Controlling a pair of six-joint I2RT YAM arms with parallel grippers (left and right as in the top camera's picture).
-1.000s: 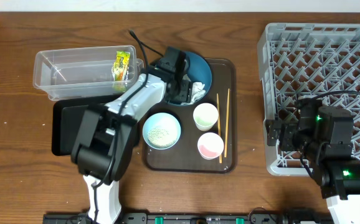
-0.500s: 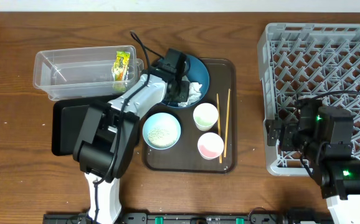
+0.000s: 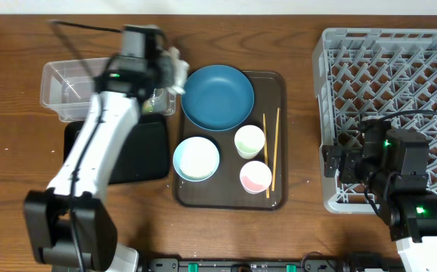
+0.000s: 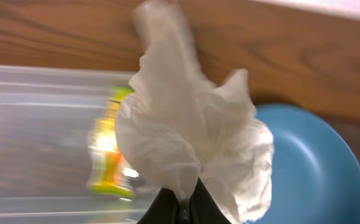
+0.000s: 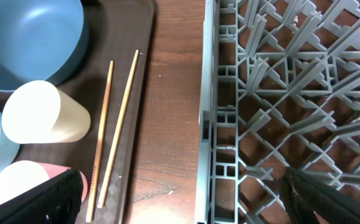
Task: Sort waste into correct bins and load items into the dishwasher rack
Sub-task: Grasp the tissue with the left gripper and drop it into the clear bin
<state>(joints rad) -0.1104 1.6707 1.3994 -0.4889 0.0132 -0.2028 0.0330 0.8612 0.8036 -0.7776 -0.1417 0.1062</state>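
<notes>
My left gripper [image 3: 170,72] is shut on the crumpled white tissue [image 3: 178,62], holding it in the air over the right end of the clear tub [image 3: 63,91]. In the left wrist view the tissue [image 4: 192,137] billows above the closed fingertips [image 4: 183,208], with the yellow-green wrapper [image 4: 108,155] blurred inside the tub and the blue dish [image 4: 317,168] to the right. The blue dish [image 3: 218,97], white bowl [image 3: 196,159], pale green cup [image 3: 249,140], pink cup [image 3: 255,177] and chopsticks [image 3: 271,151] sit on the brown tray [image 3: 279,198]. My right gripper [image 5: 183,199] is open above the rack's left edge.
The black tray [image 3: 139,151] lies in front of the tub, partly under my left arm. The grey rack [image 3: 392,75] fills the right side of the table, its left wall close to the right gripper [image 3: 339,162]. A strip of bare wood separates brown tray and rack.
My left gripper closed on the tissue in the blue dish, lifted it out and swung left and back to the tub's right end. The right arm has stayed still.
</notes>
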